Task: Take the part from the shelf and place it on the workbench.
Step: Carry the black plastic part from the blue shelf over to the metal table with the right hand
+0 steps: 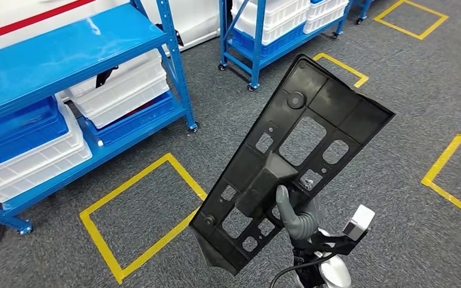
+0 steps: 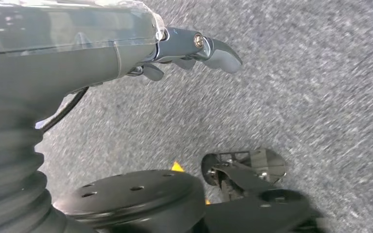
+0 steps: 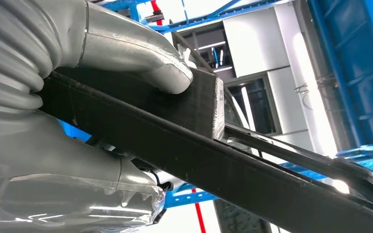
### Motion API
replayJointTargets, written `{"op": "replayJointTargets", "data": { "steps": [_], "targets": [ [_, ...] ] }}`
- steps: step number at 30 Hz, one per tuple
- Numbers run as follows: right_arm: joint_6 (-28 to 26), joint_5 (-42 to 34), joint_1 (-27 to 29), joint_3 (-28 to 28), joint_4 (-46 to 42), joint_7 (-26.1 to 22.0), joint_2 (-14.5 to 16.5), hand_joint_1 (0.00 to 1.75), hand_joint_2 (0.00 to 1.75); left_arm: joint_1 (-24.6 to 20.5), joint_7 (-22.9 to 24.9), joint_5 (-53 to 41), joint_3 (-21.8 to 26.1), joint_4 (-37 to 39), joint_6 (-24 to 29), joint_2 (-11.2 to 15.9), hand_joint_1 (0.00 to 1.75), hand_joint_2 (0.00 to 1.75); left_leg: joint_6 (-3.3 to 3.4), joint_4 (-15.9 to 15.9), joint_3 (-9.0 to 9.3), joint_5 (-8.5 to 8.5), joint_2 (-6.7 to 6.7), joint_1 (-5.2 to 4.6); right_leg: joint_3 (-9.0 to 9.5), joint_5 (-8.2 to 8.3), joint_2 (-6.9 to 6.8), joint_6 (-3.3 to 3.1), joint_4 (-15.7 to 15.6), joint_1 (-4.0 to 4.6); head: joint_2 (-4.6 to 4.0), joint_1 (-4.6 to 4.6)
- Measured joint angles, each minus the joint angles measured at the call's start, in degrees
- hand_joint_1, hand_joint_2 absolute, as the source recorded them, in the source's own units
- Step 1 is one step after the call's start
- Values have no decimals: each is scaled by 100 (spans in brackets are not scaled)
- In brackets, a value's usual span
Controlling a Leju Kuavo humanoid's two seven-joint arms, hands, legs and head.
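A large flat black plastic part (image 1: 288, 162) with several cut-outs stands tilted in mid-air over the grey carpet. My right hand (image 1: 297, 219) grips it near its lower end, thumb laid on the face. Up close in the right wrist view, the thumb (image 3: 141, 60) presses on a raised block of the part (image 3: 184, 141) while the rest of the hand wraps under it. My left hand (image 2: 194, 48) hangs beside my body over the carpet, its fingers slightly curled and holding nothing.
A blue shelf (image 1: 66, 54) with white bins (image 1: 120, 90) stands at the left. A second blue rack on castors (image 1: 264, 42) stands further back. Yellow tape squares (image 1: 138, 210) mark the carpet.
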Motion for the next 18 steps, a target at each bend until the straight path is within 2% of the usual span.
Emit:
{"op": "replayJointTargets", "data": {
  "steps": [1, 3, 4, 6, 8, 10, 11, 12, 13, 15, 16, 18],
  "targets": [
    [51, -4, -48, -1, 35, -8, 1, 175, 175, -5, -19, -13, 2, 0, 46, 1, 0, 175, 17, -309, 130, 98, -73, 1, -24, 13, 37, 23, 10, 2, 0, -1],
    [138, -2, -123, -2, 121, -27, 2, 175, 175, -17, -26, -55, 3, 0, 119, 1, 0, 175, 50, -533, 200, 116, -144, -12, -85, 55, 95, 94, 14, -2, 0, 2],
    [175, 0, -148, -2, 171, -33, 2, 175, 175, -20, -22, -85, 3, 0, 151, 2, 0, 175, 76, -569, 203, 127, -118, -9, -107, 76, 122, 131, 7, -8, 0, 2],
    [219, 2, -194, -5, 279, -40, 3, 175, 175, -26, -7, -176, -2, 0, 207, 3, 0, 175, 145, -622, 207, 184, -54, 8, -154, 15, 54, 186, 87, -14, 0, 8],
    [248, 4, -246, -9, 371, -55, 5, 175, 175, -33, 28, -317, -34, 0, 241, 3, 0, 175, 200, -665, 208, 225, 22, 15, -356, -276, -89, 227, 538, -19, 0, 19],
    [292, 5, -265, -13, 452, -89, 8, 175, 175, -19, 79, -456, -95, 0, 258, 3, 0, 175, 218, -663, 196, 227, 100, 5, -672, -598, -142, 266, 1229, -29, 0, 25],
    [314, 3, -262, -15, 496, -110, 9, 175, 175, -8, 104, -509, -129, 0, 266, 4, 0, 175, 220, -659, 193, 224, 141, 2, -768, -647, -145, 281, 1444, -38, 0, 26],
    [332, -1, -260, -19, 544, -129, 9, 175, 175, 1, 126, -556, -163, 0, 277, 5, 0, 175, 218, -654, 192, 218, 181, 2, -771, -593, -155, 292, 1469, -47, 0, 26],
    [345, -5, -261, -22, 590, -147, 11, 175, 175, 5, 147, -600, -195, 0, 288, 6, 0, 175, 210, -645, 193, 209, 218, 3, -668, -447, -178, 296, 1283, -56, 0, 26],
    [370, -15, -272, -26, 662, -201, 20, 175, 175, 5, 205, -696, -259, 0, 316, 10, 0, 175, 172, -612, 193, 173, 275, -3, -300, -127, -332, 277, 594, -53, 0, 26],
    [389, -20, -285, -26, 691, -233, 33, 175, 175, 6, 243, -748, -294, 0, 332, 16, 0, 175, 144, -581, 184, 150, 299, -16, -160, -49, -422, 250, 304, -31, 0, 25],
    [429, -38, -305, -30, 753, -303, 68, 175, 175, 15, 331, -848, -374, 0, 357, 39, 0, 175, 91, -542, 164, 121, 364, -42, -83, -61, -511, 185, 90, 9, 0, 19]
  ]
}}
